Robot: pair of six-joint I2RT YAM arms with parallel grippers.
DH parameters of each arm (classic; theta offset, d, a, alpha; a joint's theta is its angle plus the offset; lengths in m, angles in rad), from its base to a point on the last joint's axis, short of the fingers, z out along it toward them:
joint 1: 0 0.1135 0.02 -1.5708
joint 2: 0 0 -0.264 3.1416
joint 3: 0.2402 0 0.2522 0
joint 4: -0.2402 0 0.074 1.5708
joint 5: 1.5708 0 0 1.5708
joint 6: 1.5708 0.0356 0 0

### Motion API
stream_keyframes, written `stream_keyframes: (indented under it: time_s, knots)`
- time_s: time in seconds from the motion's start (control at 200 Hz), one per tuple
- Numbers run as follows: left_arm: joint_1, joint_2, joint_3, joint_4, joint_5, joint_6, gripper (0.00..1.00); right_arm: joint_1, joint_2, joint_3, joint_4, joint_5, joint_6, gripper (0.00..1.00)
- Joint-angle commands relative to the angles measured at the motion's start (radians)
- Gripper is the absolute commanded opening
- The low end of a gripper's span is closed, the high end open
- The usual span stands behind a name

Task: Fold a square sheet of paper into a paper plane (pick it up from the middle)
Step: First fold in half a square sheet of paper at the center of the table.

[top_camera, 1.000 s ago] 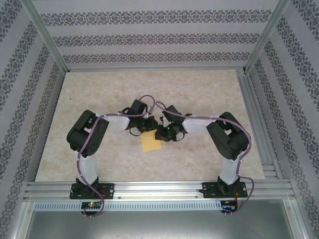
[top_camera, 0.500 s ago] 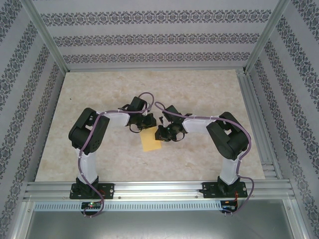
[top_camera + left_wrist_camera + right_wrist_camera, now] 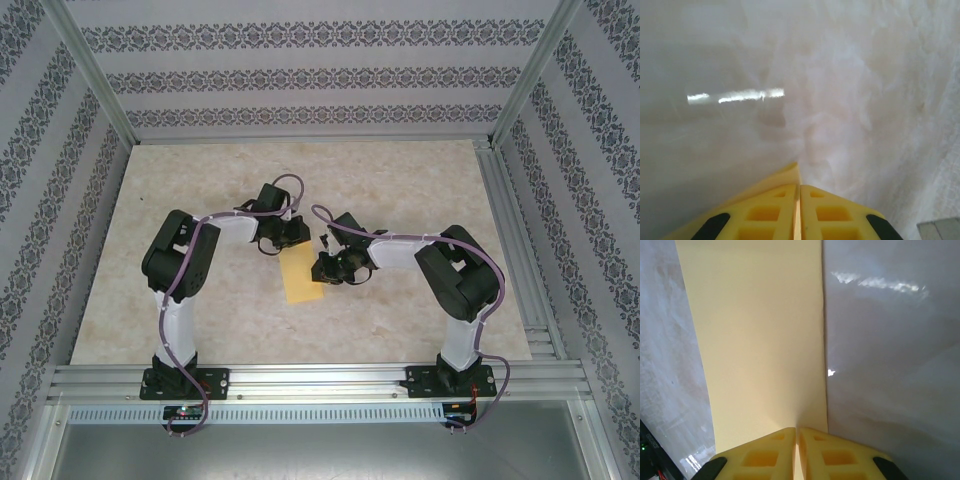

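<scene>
Marble-look table (image 3: 200, 300), with the task's paper near its middle, between the two arms. The square sheet of paper (image 3: 300, 280) reads from above as a tall narrow rectangle, not a square. My guess is it's folded in half once, so this is early in the fold sequence with no nose folds yet. Can't tell if it lies flat on the table or is raised a touch. The left gripper (image 3: 288, 243) is at the sheet's far end, and the right gripper (image 3: 320, 270) is at its right long edge, about midway along. Both pincers are pressed together on paper. The left wrist view shows a small corner of paper poking out between the yellow fingers (image 3: 760, 200). The right wrist view shows the strip running straight into the seam of the closed pair. For this step there are two pinches on one thin sheet, so keep the right gripper still while the left slides along the paper's edge to its far end. Use light tension only, line up the edges before pressing anything down, and release one side only once the paper lies where the crease belongs. The left bite looks shallow and right at a corner, so it's likely to slip first. Containers: none in play, the paper works off bare tabletop.
</scene>
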State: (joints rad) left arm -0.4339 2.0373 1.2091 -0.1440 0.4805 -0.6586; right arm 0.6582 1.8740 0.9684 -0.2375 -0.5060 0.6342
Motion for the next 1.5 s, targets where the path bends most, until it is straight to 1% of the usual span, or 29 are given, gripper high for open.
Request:
stream_keyframes:
  time_s: [0.0, 0.33, 0.535, 0.604, 0.704, 0.834, 0.934, 1.044, 1.104, 1.204, 1.369, 1.494]
  knots:
    - [0.016, 0.038, 0.038, 0.008, -0.073, 0.038, 0.13, 0.006, 0.086, -0.088, -0.218, 0.118, -0.020, 0.14]
    - [0.022, 0.074, 0.110, -0.045, -0.115, 0.061, 0.14, 0.010, 0.061, -0.096, -0.206, 0.113, -0.025, 0.15]
    - [0.031, 0.064, 0.137, -0.050, -0.114, 0.063, 0.16, 0.008, 0.019, -0.110, -0.152, 0.067, -0.010, 0.15]
    - [0.034, 0.023, 0.118, -0.034, -0.116, 0.051, 0.18, 0.008, -0.008, -0.108, -0.120, 0.050, 0.019, 0.14]
    - [0.039, -0.070, 0.055, -0.013, -0.155, 0.025, 0.24, 0.019, -0.044, -0.112, -0.042, 0.032, 0.129, 0.15]
    - [0.046, -0.209, -0.074, 0.004, -0.231, -0.017, 0.27, 0.069, -0.072, -0.088, 0.048, 0.063, 0.302, 0.16]
    - [0.047, -0.307, -0.181, 0.006, -0.266, -0.036, 0.30, 0.110, -0.073, -0.022, 0.073, 0.084, 0.363, 0.17]
    - [0.050, -0.429, -0.278, -0.048, -0.323, -0.046, 0.32, 0.120, -0.102, 0.071, -0.010, 0.146, 0.302, 0.20]
    - [0.053, -0.496, -0.320, -0.094, -0.368, -0.049, 0.34, 0.115, -0.107, 0.124, -0.077, 0.191, 0.230, 0.21]
    - [0.057, -0.589, -0.380, -0.149, -0.402, -0.056, 0.38, 0.115, -0.065, 0.222, -0.176, 0.251, 0.127, 0.22]
    - [0.057, -0.666, -0.445, -0.168, -0.364, -0.069, 0.45, 0.107, 0.086, 0.400, -0.264, 0.287, 0.046, 0.21]
    - [0.055, -0.689, -0.457, -0.167, -0.316, -0.069, 0.48, 0.094, 0.189, 0.517, -0.305, 0.287, 0.028, 0.21]
